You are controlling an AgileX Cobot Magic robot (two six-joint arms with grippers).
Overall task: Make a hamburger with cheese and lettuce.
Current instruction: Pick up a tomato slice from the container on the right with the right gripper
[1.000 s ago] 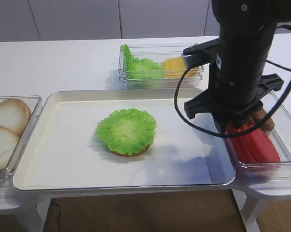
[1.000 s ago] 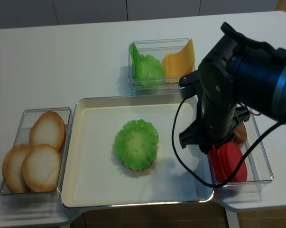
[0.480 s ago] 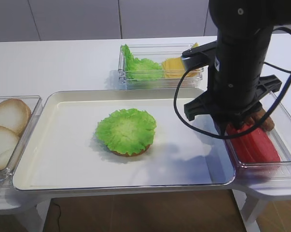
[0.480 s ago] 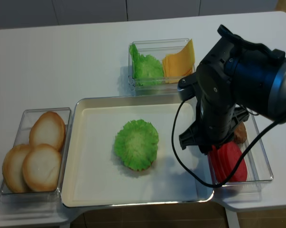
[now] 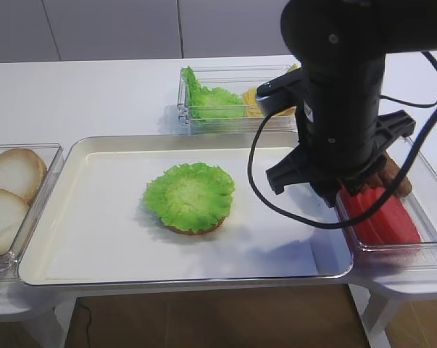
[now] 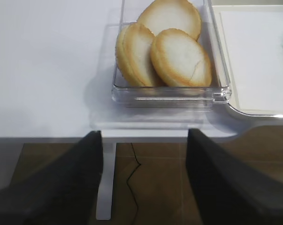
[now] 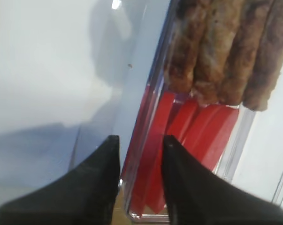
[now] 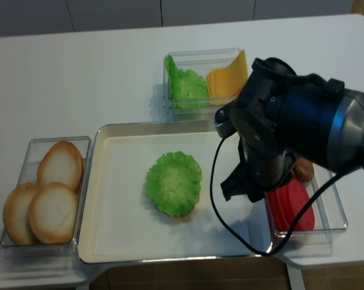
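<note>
Right gripper (image 7: 140, 180): jaws parted by a narrow gap, nothing between them; poised over the near left edge of the clear bin (image 7: 247, 133), above the red slices (image 7: 197, 129).
Left gripper (image 6: 143, 180): jaws spread wide, empty; held off the table's front edge, before the bun-half bin (image 6: 172, 96).
Hamburger (image 5: 190, 196): tan bun base topped by lettuce (image 8: 173, 181), near the centre of the tray (image 5: 95, 254); well apart from both grippers.
Cheese (image 8: 227, 77): yellow slices leaning in the rear bin (image 8: 200, 55), beside spare green leaves (image 8: 188, 84).
Patties (image 7: 225, 51): brown, behind the red slices in the same bin.
Bun halves (image 8: 46, 199): three, pale, left of the tray.
</note>
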